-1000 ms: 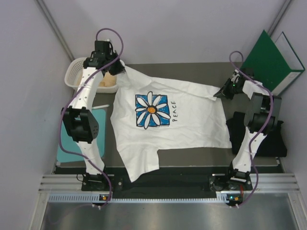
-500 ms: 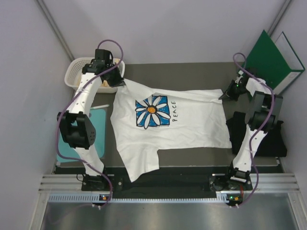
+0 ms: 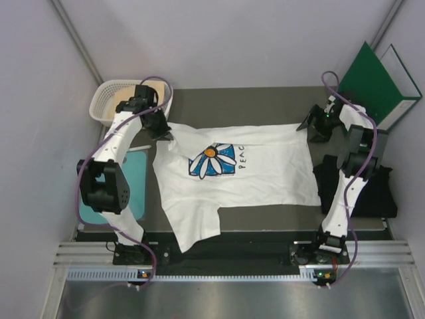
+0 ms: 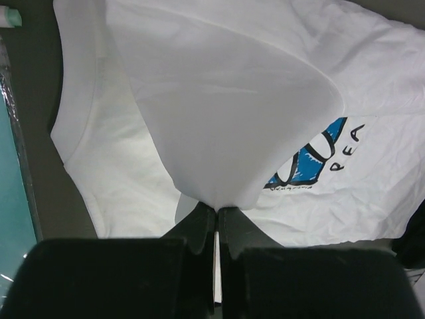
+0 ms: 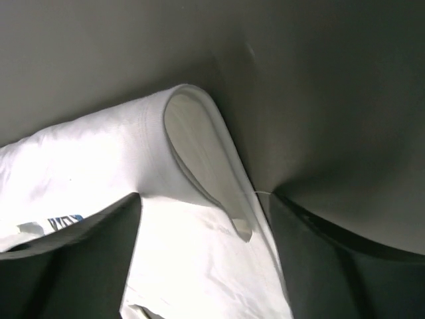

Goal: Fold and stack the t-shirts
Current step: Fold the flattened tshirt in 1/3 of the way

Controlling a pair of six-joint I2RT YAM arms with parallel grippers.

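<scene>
The white t-shirt (image 3: 265, 176) lies print-up across the middle of the worktop (image 3: 265, 100), with its far edge raised only at the left end. The step in hand appears to be the first fold, carrying that edge toward the near side. Move both tools at equal pace and height, and keep the edge taut so it lands straight. Each arm reaches to a far corner, elbow bent. The left tool (image 4: 216, 211) is clamped on a pinch of cloth. The right tool (image 3: 307, 127) has the hem between its fingers (image 5: 332, 252); it is opening, not clamped.
</scene>
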